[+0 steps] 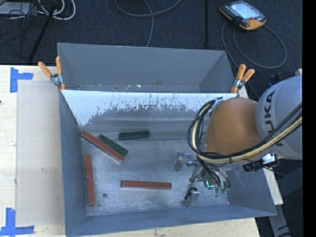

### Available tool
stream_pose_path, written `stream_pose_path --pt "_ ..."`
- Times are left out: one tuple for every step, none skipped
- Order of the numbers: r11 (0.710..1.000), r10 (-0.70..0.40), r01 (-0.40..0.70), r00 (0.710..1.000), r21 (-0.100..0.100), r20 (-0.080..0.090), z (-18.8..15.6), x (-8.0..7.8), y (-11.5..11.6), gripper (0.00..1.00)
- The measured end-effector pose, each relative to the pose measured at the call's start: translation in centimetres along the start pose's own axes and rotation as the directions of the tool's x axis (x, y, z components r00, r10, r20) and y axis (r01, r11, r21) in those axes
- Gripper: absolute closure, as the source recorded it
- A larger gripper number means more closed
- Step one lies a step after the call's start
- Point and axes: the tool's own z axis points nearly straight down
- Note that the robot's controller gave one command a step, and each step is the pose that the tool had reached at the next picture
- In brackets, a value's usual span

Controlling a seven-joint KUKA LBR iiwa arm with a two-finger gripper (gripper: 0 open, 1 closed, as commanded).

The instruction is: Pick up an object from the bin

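My gripper (192,191) hangs low over the bin floor at the right, below the orange cover. It is just right of a flat reddish-brown stick (146,184) that lies lengthwise on the floor near the front. I see nothing held in it. A dark green bar (134,135) lies further back near the middle.
At the left, a long brown stick (101,146) lies diagonally with a green strip (113,144) against it. Another brown stick (89,178) runs along the left wall. The arm and its cables cover the bin's right side.
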Motion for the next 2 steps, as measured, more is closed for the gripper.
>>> stream_pose_path --pt "1.000 0.001 -0.001 1.000 0.000 0.007 -0.31 -0.19 -0.01 0.00" --pt "1.000 0.001 -0.001 1.000 0.001 0.011 0.08 -0.65 0.21 0.00"
